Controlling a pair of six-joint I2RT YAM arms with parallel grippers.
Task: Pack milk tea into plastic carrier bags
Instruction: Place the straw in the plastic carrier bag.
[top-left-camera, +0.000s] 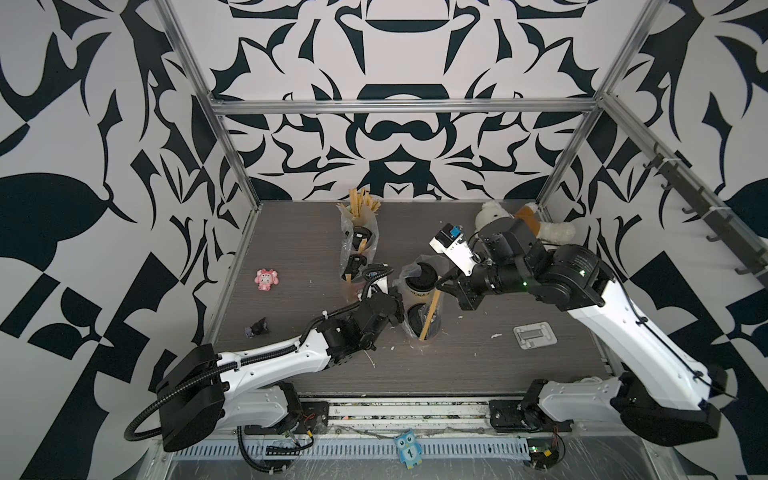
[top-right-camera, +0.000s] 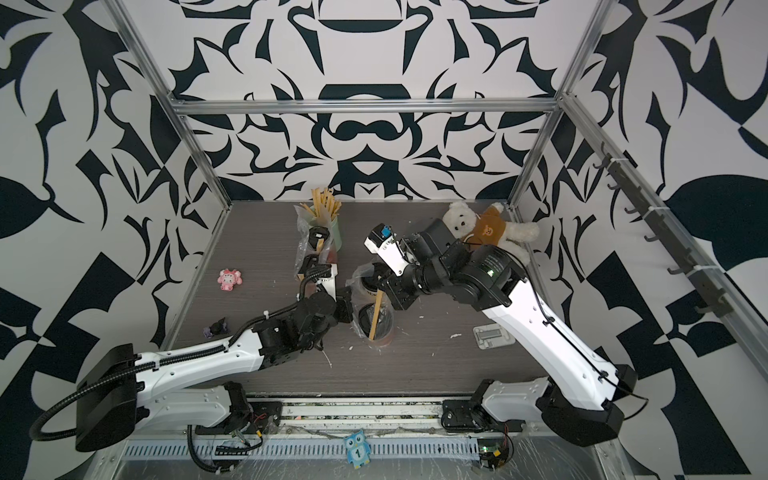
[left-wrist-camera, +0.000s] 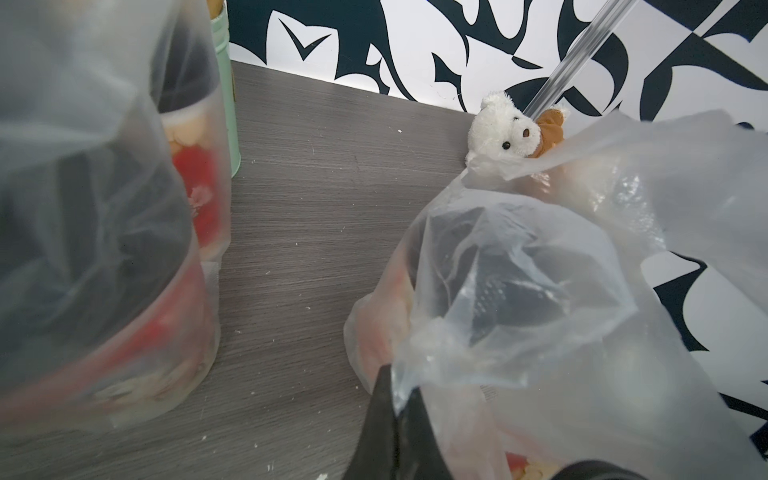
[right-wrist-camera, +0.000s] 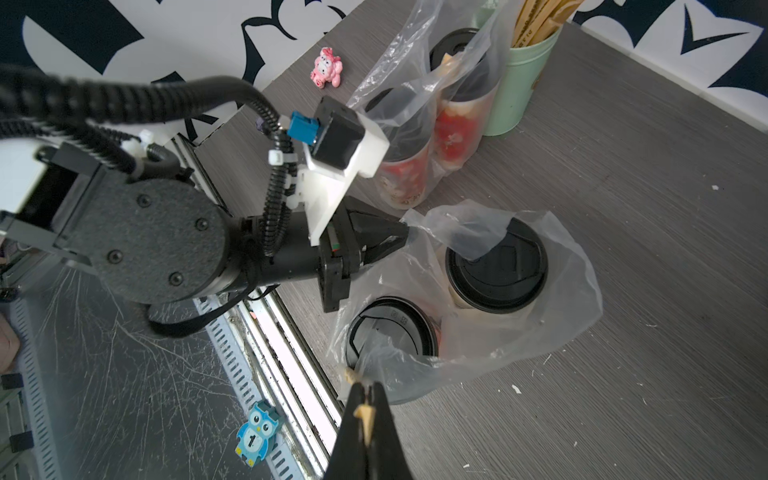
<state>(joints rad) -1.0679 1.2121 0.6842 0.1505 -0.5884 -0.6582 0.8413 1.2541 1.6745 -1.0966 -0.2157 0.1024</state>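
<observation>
A: What sits on the grey wood-grain table (top-left-camera: 291, 232) around nine o'clock?

B: A small pink plastic pig figure (top-left-camera: 266, 279). At eight there's a tiny dark purple figurine (top-left-camera: 258, 328).

A: And the far edge?

B: A mint-green round holder (top-right-camera: 333, 237) of flat brown sticks (top-left-camera: 362, 203) at twelve, and a white plush bear in a brown top (top-left-camera: 494, 216) at one.

A: Nearer?

B: A flat grey plastic plate (top-left-camera: 534, 336) at four. A blue owl tag numbered one (top-left-camera: 409, 451) is at six, off the table.

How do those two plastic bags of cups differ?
The near bag is pinched by the left gripper; the far bag stands untouched beside the green holder. The near bag shows a cream cup; the far bag's cups are red. Both hold two black-lidded cups.
</observation>
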